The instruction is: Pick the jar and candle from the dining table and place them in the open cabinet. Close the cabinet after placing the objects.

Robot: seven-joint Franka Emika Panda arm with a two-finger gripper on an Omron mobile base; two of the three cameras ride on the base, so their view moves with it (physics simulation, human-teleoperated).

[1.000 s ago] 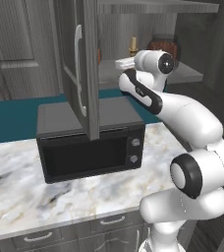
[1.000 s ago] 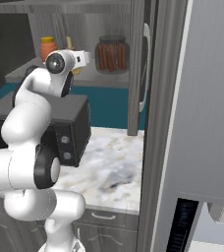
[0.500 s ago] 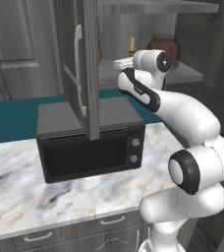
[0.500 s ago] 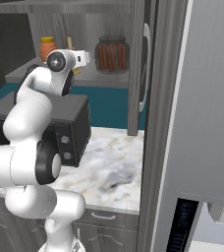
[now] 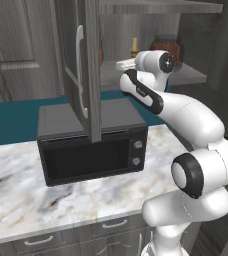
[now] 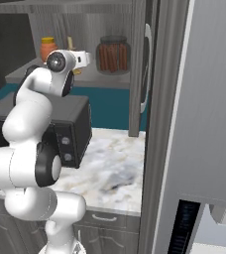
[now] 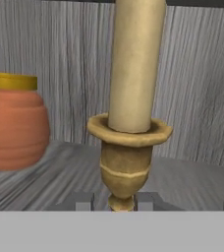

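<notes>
**Candle upright on the cabinet shelf, claw at its holder's stem**

The thin pale-yellow taper candle in its brass holder (image 7: 129, 123) stands upright on the grey inner shelf (image 7: 45, 182) of the tall dark grey wood-grain cabinet (image 5: 81, 65), long axis vertical, tip at 12 o'clock. In the hand view the claw (image 7: 115, 202) brackets the holder's narrow stem, the dark fingertips (image 7: 83, 201) just either side of it; whether they press it or stand slightly apart I cannot tell. A small orange bottle with a yellow lid (image 7: 13, 125) sits at 9 o'clock of the candle. The squat clear glass jar of reddish-brown sticks (image 6: 114, 54) stands on the same shelf, at 3 o'clock in the right base view.
</notes>
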